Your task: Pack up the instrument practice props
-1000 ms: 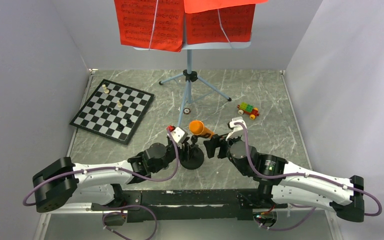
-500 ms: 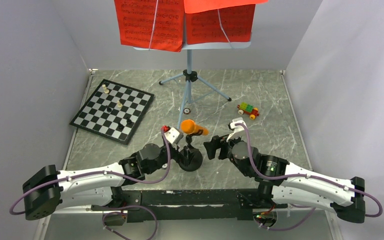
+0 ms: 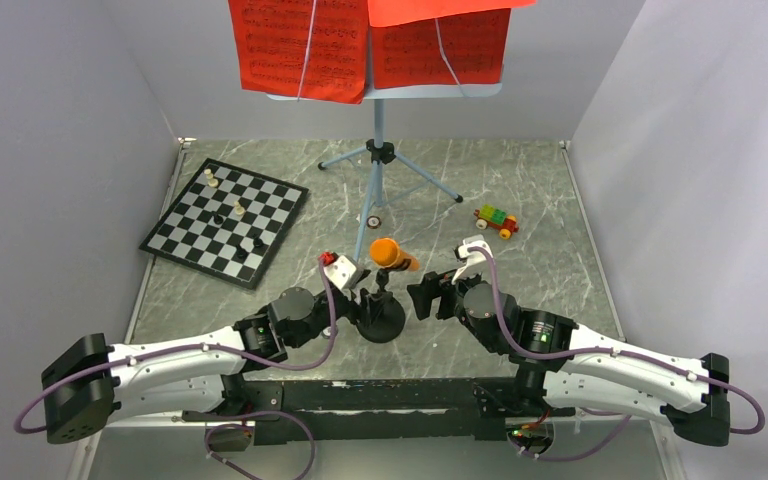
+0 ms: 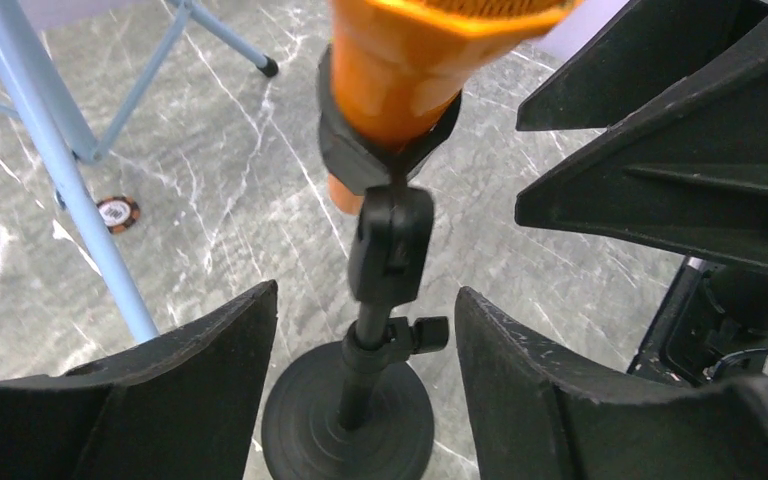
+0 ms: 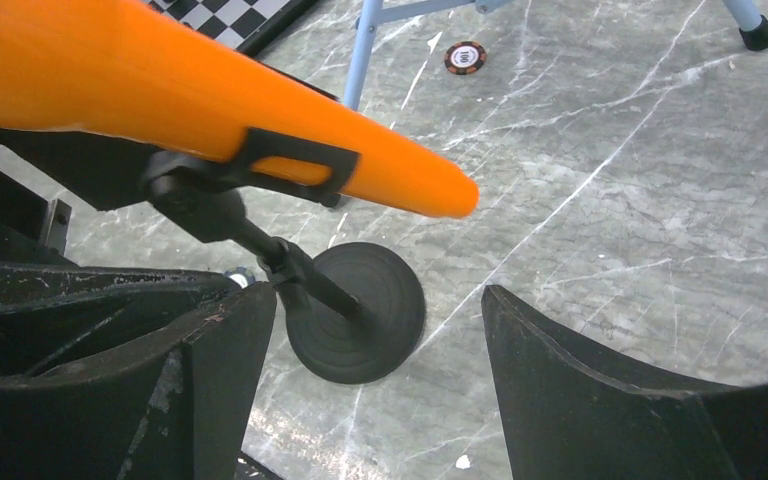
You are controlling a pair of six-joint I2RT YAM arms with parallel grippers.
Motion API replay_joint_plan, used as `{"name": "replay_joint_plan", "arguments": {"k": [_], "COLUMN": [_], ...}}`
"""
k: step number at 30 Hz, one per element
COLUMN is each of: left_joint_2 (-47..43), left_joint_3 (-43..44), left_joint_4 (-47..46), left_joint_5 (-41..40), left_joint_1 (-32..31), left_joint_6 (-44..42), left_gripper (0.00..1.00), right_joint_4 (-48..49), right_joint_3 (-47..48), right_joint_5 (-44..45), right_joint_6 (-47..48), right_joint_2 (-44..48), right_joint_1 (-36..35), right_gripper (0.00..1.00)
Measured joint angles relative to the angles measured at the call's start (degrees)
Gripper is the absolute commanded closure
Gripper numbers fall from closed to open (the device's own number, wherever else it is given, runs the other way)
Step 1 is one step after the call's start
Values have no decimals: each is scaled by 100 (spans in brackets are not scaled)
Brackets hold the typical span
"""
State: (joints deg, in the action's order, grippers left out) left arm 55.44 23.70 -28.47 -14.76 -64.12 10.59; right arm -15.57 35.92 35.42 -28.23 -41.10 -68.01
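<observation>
Left gripper [image 4: 365,330]: jaws apart, one on each side of the upright post of the mic stand [image 4: 350,420], touching nothing. Right gripper [image 5: 375,320]: jaws likewise apart and empty, near the stand on its right side, with the round base showing between them farther off. The orange mic [image 3: 388,252] sits tilted in the stand's black clip, above the base, at the near middle of the worktop [image 3: 540,200]. Behind it stands the blue music stand [image 3: 378,170], carrying the red sheets [image 3: 300,45], with a small disc [image 3: 373,219] by its foot. The chessboard [image 3: 225,220] lies to the left and the toy car [image 3: 496,220] to the right, both well apart from the arms. The step in hand appears to be the first grasp on the mic set; no prop looks packed, and no container is in view. The next move probably calls for the left jaws to close squarely on the post, steadying it, while the right jaws advance to the mic body. A skewed grip may tip the stand.
</observation>
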Motion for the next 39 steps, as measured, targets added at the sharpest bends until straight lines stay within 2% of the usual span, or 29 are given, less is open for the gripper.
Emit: {"name": "replay_joint_plan", "arguments": {"k": [6,13,21,30,39], "left_joint_2": [122,372,551,586,588], "left_joint_3": [85,343,494,374,-136], "left_joint_4": [-166,-332,-404,-645,-820], "left_joint_5": [74,149,302,356,402], "left_joint_1": [15,68,105,120,131], "left_joint_6": [-260,-442,-553,-544,-450], "left_gripper": [49,54,99,100,100], "right_joint_4": [-2,-7,0,374,973], "right_joint_3": [0,0,0,-125,-282], "right_joint_5": [-70,-105,-146,-177,-168], "right_joint_6": [17,22,68,457,1303], "right_joint_2": [-15,-13,-13,-20,-17], "right_joint_1": [0,0,0,0,0], "right_gripper": [21,21,20,16,15]}}
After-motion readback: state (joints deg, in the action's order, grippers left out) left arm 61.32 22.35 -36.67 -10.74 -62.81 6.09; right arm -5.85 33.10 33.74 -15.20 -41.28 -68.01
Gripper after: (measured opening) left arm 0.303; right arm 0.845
